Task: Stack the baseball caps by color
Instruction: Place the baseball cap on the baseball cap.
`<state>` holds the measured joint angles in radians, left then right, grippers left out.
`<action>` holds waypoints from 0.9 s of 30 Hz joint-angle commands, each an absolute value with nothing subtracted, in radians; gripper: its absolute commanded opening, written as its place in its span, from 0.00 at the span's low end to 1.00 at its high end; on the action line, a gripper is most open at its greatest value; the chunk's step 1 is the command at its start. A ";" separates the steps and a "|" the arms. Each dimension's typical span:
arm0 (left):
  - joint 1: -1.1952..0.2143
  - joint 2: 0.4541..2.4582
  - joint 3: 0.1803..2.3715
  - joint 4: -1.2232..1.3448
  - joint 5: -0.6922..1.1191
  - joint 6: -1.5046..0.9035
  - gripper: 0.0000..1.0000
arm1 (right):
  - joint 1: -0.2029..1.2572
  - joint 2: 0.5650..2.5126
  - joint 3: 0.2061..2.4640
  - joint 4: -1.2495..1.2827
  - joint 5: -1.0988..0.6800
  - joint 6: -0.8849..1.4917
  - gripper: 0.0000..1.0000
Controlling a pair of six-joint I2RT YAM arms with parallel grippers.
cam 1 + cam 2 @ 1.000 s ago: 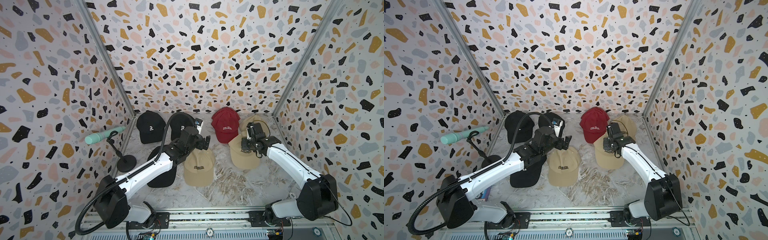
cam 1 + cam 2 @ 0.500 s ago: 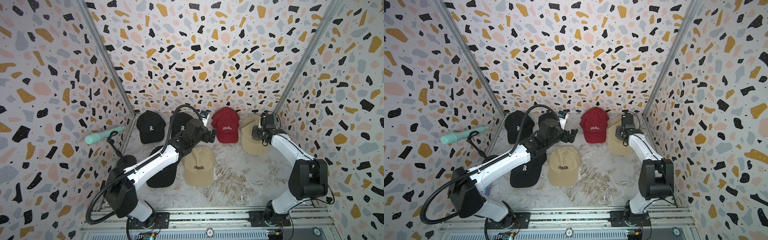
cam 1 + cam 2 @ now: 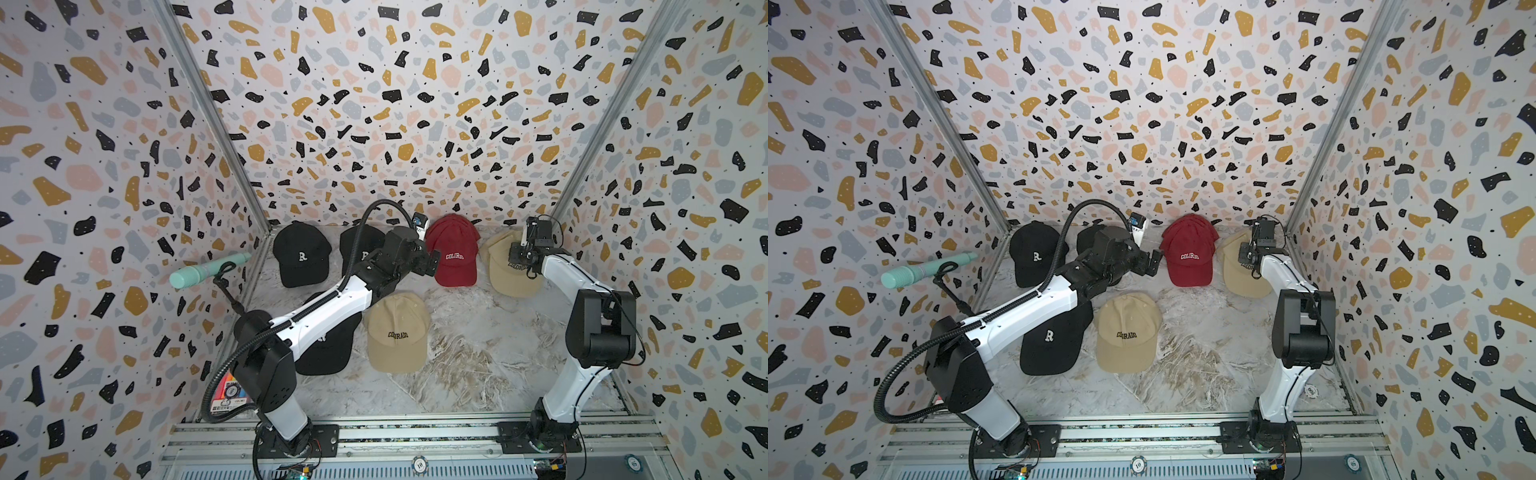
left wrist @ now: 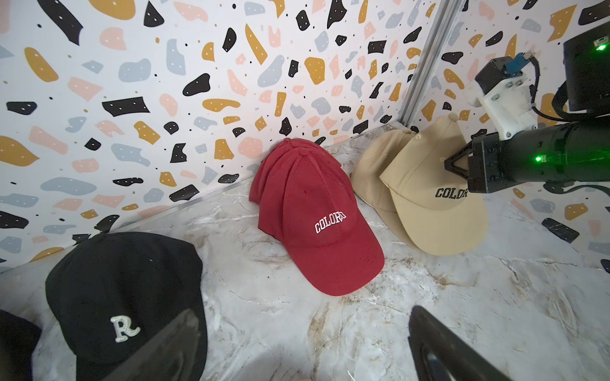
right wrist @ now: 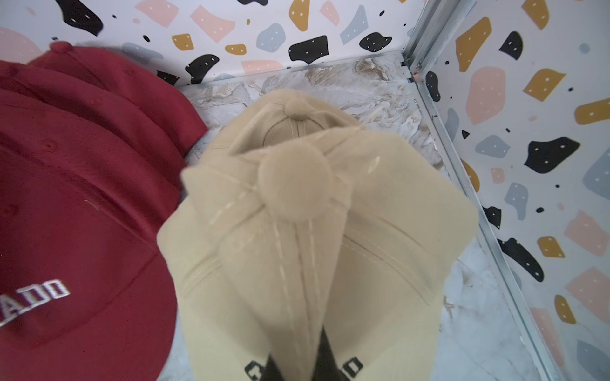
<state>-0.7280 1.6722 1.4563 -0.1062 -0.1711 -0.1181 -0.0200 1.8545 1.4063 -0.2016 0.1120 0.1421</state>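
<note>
Soft tan cap (image 5: 297,231) bunched, seemingly pinched in closed right fingers (image 5: 326,363); left fingers (image 4: 171,349) spread wide, empty.

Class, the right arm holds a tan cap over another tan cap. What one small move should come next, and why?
Probably open the right gripper and let go. It is shut on the crown of the held tan cap, which already lies over the lower tan cap, brims roughly aligned, so this placement looks finished.
</note>
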 commanded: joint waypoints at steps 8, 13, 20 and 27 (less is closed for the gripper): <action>-0.723 1.693 1.490 -0.111 -0.198 -0.119 1.00 | -0.029 1.903 1.486 -0.237 0.078 0.082 0.01; -0.722 1.693 1.481 -0.103 -0.198 -0.135 1.00 | -0.040 1.940 1.502 -0.250 0.055 0.088 0.02; -0.723 1.681 1.460 -0.091 -0.197 -0.147 1.00 | -0.046 2.011 1.544 -0.284 0.038 0.092 0.04; -0.723 1.641 1.401 -0.068 -0.207 -0.162 1.00 | -0.046 2.000 1.544 -0.290 0.040 0.086 0.06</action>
<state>-0.7273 1.6821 1.4265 -0.1028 -0.1932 -0.1501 -0.0441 2.0155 1.5227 -0.2398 0.0479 0.0944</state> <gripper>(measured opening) 0.997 0.065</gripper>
